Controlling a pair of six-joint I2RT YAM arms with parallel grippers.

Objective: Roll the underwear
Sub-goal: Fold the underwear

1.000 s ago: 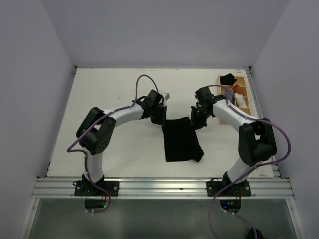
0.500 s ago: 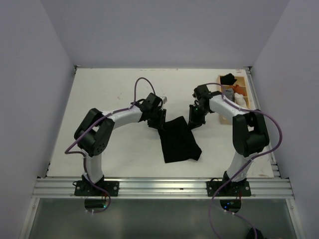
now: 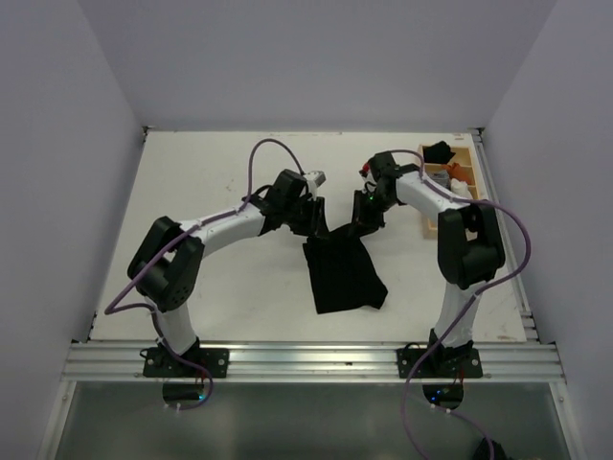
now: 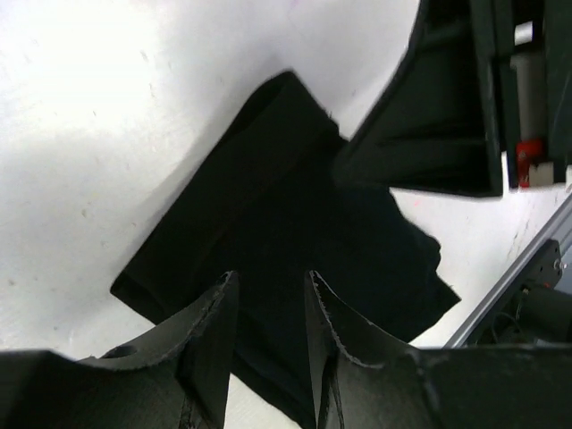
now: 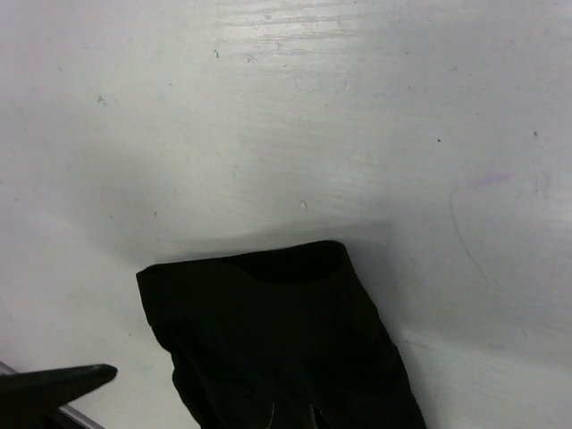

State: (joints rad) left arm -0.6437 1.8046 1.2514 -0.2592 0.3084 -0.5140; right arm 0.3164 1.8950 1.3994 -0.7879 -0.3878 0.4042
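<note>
The black underwear (image 3: 345, 276) lies mid-table, its far edge drawn up towards both grippers. My left gripper (image 3: 308, 222) is at the far left corner. In the left wrist view its fingers (image 4: 214, 331) stand a little apart, with black fabric (image 4: 268, 206) filling the gap. My right gripper (image 3: 364, 218) is at the far right corner. In the right wrist view only thin edges of its fingertips (image 5: 273, 413) show against the underwear (image 5: 286, 340), which runs from them out onto the table. The right gripper also shows in the left wrist view (image 4: 447, 98).
A wooden tray (image 3: 476, 203) stands at the right edge of the table and holds a black item (image 3: 440, 151) and light cloth rolls (image 3: 463, 192). The metal rail (image 3: 306, 360) runs along the near edge. Purple cables loop above both arms.
The right gripper has moved farther from the bases and the left gripper is higher. The underwear's far edge has followed them and narrowed. Its near edge has stayed in place.
</note>
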